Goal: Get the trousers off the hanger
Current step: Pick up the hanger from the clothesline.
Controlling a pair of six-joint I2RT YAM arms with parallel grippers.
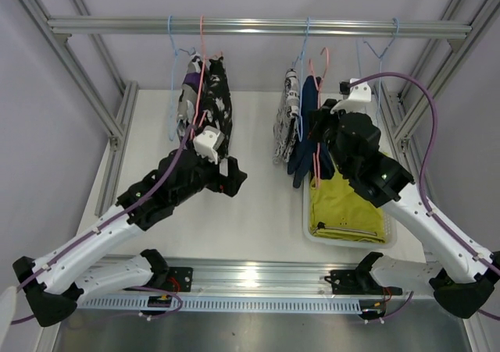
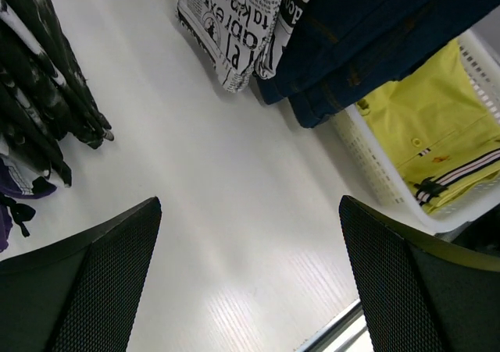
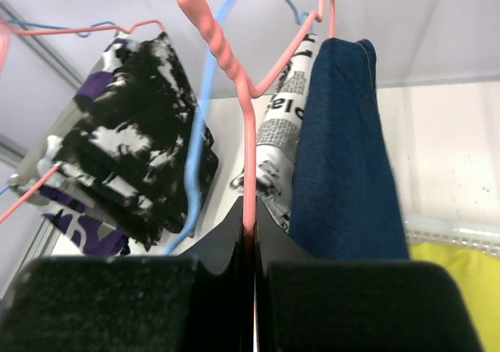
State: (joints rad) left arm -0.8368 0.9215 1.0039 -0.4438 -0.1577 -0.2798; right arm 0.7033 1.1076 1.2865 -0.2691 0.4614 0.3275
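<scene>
Yellow trousers (image 1: 344, 204) lie in the basket (image 1: 391, 231), navy pair (image 3: 344, 149) and patterned pairs (image 1: 211, 102) hang; right claw (image 3: 250, 239) pinches pink hanger (image 3: 211, 40), left claw (image 2: 250, 274) gapes empty.

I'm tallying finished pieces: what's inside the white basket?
Yellow-green trousers lie folded in the white basket. Its far end is covered by the right arm and hanging navy trousers, so anything there cannot be seen.

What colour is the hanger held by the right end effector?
Pink. Best seen in the right wrist view, where the right end effector pinches the hanger wire.
</scene>
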